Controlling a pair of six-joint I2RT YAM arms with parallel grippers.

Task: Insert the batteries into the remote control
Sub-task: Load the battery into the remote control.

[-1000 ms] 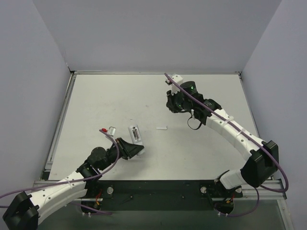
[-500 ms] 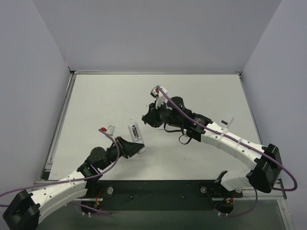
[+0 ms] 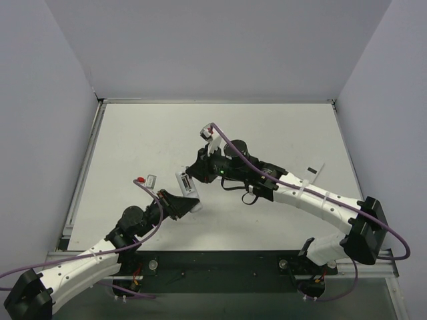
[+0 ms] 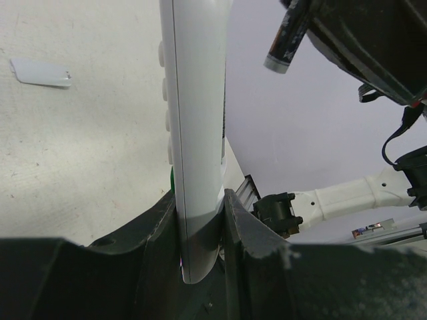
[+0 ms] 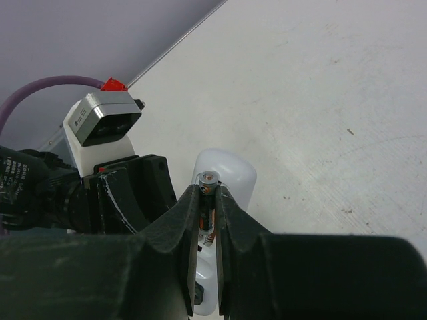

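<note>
My left gripper (image 3: pixel 184 203) is shut on the lower end of the white remote control (image 3: pixel 182 183) and holds it tilted up off the table. In the left wrist view the remote (image 4: pixel 197 120) stands edge-on between the fingers, its buttons on the left edge. My right gripper (image 3: pixel 193 174) is shut on a dark battery (image 5: pixel 207 197) with a metal tip and holds it right over the remote's open back (image 5: pixel 230 175). The battery also shows in the left wrist view (image 4: pixel 284 39). A second battery is not in view.
A small flat white piece (image 4: pixel 40 72) lies on the table beyond the remote. Another small white piece (image 3: pixel 312 171) lies near the right arm's forearm. The left wrist camera block (image 5: pixel 101 121) and left fingers (image 5: pixel 130 193) sit close beside my right gripper.
The right arm has swung left and down from the back middle of the table to the remote, carrying the battery. The left arm has barely moved.
</note>
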